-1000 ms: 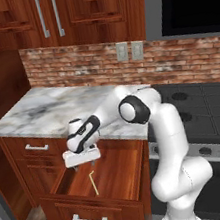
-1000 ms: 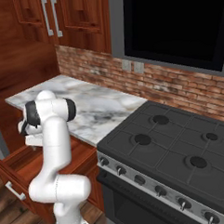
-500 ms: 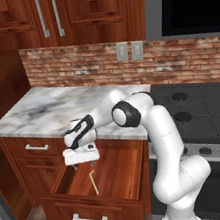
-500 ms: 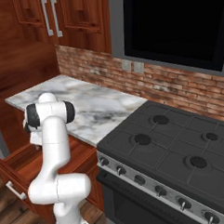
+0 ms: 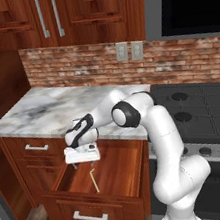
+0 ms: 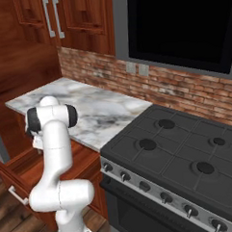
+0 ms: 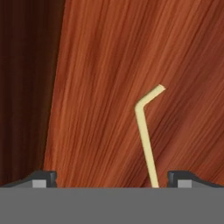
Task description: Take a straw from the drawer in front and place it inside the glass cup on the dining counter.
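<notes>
The wide reddish-brown drawer (image 5: 122, 166) stands pulled open below the worktop, and its silver bar handle (image 5: 90, 217) faces me. On the drawer's floor (image 7: 100, 87) lies the pale yellow straw (image 5: 94, 179), bent at one end. My gripper (image 5: 83, 162) hangs open just above the drawer's back left part, pointing down, with nothing between its fingers. In the hand view the straw (image 7: 146, 140) runs up from beside the right fingertip (image 7: 180, 177), inside the open gripper (image 7: 113, 178). The glass cup and the dining counter are out of view.
A marble worktop (image 5: 56, 111) against a brick backsplash sits right above the drawer. A narrower drawer (image 5: 34, 147) is shut at the left. A black stove (image 6: 177, 153) stands to the right. Wooden wall cabinets (image 5: 65, 13) hang overhead.
The hand has stayed almost still over the open drawer. The jaws stayed open and the straw has not moved.
</notes>
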{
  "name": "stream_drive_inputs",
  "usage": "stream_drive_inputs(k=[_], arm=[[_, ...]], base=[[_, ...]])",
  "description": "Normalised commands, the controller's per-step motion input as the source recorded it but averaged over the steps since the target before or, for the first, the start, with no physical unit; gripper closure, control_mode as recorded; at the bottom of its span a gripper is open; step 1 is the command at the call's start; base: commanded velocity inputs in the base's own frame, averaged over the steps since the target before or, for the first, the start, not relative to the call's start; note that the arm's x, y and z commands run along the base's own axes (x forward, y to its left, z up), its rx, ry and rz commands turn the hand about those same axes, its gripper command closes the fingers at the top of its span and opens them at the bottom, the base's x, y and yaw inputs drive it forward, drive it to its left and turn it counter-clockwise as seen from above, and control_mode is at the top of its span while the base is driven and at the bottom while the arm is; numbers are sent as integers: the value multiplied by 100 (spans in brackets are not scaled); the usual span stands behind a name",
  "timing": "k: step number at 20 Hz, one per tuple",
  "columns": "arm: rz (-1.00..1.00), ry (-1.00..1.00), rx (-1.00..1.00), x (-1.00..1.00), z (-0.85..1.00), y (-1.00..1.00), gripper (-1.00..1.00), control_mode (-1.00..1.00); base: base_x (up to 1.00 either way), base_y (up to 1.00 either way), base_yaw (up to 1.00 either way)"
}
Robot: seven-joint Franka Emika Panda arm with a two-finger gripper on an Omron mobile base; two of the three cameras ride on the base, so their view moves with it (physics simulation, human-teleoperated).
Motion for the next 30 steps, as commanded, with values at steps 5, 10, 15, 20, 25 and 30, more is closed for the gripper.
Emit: stream_drive_inputs(k=[5, 10, 15, 20, 25, 30], arm=[[-2, -4, 0, -79, -12, 0, -100, -100], [-1, -15, -1, -66, -1, -7, -100, -100], [-4, -17, -1, -3, 0, -23, -100, -100], [-5, -14, 0, 3, 0, -21, -100, -100], [-2, -11, 0, 0, 0, -8, -100, -100], [0, -6, 0, 0, 0, 0, -100, -100]], base=[[0, 0, 0], [0, 0, 0], [0, 0, 0], [0, 0, 0], [0, 0, 0], [0, 0, 0]])
